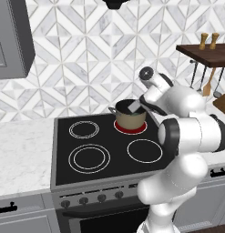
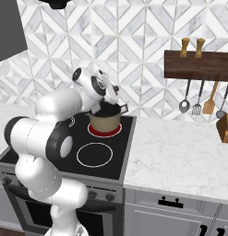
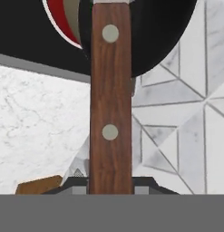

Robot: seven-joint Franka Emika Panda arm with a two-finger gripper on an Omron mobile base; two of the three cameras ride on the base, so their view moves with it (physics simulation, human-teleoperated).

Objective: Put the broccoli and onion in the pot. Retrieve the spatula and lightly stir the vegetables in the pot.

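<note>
The tan pot (image 1: 130, 118) (image 2: 105, 120) stands on the glowing red back-right burner (image 1: 130, 128) of the stove. My gripper (image 3: 111, 188) (image 1: 148, 102) (image 2: 108, 99) hovers at the pot's right rim, shut on the spatula's dark brown handle (image 3: 110, 99), which has two metal rivets. The spatula's grey blade (image 1: 135, 108) dips into the pot's mouth. In the hand view the pot's dark interior (image 3: 154, 36) lies beyond the end of the handle. The broccoli and onion are hidden from view.
Three unlit burners lie on the black cooktop (image 1: 63, 150). Marble counter (image 2: 180, 156) stretches right of the stove. A wall rack (image 2: 198, 64) holds a steel ladle (image 2: 184, 105), a slotted turner and a wooden utensil (image 2: 209, 103); two shakers stand on top.
</note>
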